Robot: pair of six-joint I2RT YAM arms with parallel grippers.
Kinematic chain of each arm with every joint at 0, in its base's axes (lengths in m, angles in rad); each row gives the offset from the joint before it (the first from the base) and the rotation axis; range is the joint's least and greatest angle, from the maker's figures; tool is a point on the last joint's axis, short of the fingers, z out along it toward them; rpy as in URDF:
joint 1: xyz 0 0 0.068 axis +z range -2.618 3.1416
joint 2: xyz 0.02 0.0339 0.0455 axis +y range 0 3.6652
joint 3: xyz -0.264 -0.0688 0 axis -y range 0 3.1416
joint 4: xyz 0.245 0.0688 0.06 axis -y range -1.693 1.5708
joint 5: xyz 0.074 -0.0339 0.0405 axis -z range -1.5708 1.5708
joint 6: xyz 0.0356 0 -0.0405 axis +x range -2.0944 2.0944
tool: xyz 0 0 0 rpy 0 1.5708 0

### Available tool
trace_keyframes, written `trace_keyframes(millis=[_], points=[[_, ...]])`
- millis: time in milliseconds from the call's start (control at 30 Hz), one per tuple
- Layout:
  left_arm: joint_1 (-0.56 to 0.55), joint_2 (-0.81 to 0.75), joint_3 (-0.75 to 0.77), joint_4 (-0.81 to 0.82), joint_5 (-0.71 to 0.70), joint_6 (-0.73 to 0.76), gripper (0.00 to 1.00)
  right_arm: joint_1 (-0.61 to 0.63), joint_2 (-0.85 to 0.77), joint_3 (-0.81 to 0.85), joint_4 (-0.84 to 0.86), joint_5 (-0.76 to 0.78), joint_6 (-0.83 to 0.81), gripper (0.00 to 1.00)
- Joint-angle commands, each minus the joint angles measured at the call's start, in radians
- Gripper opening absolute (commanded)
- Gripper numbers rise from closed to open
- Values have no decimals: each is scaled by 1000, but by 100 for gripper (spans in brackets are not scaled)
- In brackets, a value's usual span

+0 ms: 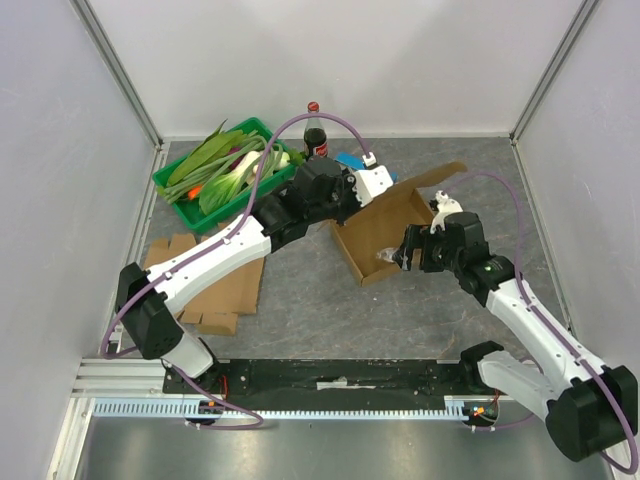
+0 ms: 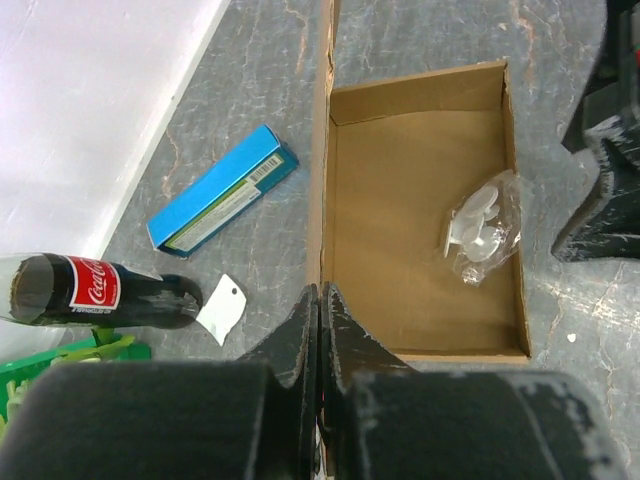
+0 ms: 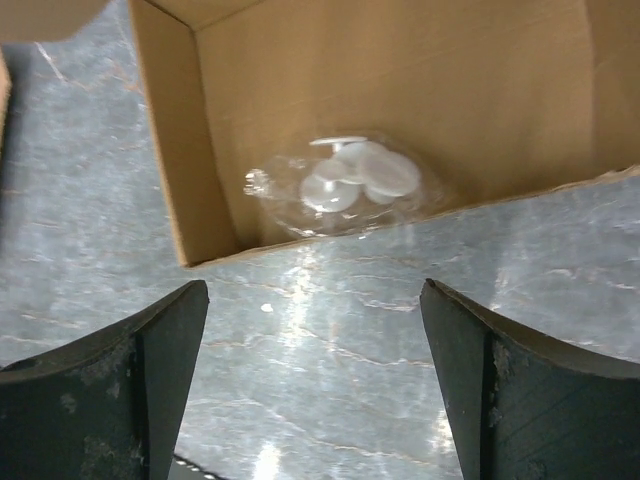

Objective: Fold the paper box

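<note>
Top view: the paper box (image 1: 385, 235) is lying open on the desk (image 1: 320, 300) between the two arms.

Left wrist view: the left hand (image 2: 320, 295) is pressing its fingers together at the box's raised lid. A bottle (image 2: 95, 290) is showing "Coca-Cola".

Right wrist view: the right hand (image 3: 310, 300) is hovering spread wide just outside the box's wall. The cardboard is probably light, thin and easily creased, so gripping the wall edges is advisable.

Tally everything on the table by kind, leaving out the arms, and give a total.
Open cardboard box: 1
Flat cardboard pile: 1
Green crate of vegetables: 1
Cola bottle: 1
Blue carton: 1
Clear bag of white discs: 1
White tag: 1
Total: 7
</note>
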Motion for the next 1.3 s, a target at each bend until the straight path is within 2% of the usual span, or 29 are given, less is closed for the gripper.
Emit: trace_keyframes(millis=[0, 100, 233, 333, 467, 867, 1067, 1133, 1167, 1267], points=[[2, -42, 14, -28, 50, 8, 2, 26, 63, 28, 46, 74, -182, 96], [2, -38, 23, -34, 47, 6, 2, 91, 106, 22, 146, 129, -226, 98], [2, -36, 29, -34, 29, 9, 2, 187, 185, 25, 227, 278, -261, 98], [0, -39, 27, -33, 19, 11, 2, 214, 198, -11, 336, 297, -281, 98], [2, -44, 26, -33, 19, 14, 2, 230, 274, -22, 356, 375, -298, 98], [2, -45, 23, -33, 18, 17, 2, 242, 363, -4, 312, 452, -240, 97], [3, -50, 23, -34, 22, 17, 2, 241, 390, -7, 339, 438, -130, 84], [2, -51, 21, -34, 25, 15, 2, 242, 376, -27, 364, 467, -123, 76], [2, -51, 21, -33, 25, 15, 2, 241, 368, -36, 397, 475, -123, 70], [2, -45, 21, -31, 32, 12, 2, 241, 340, -65, 526, 484, -128, 60]])
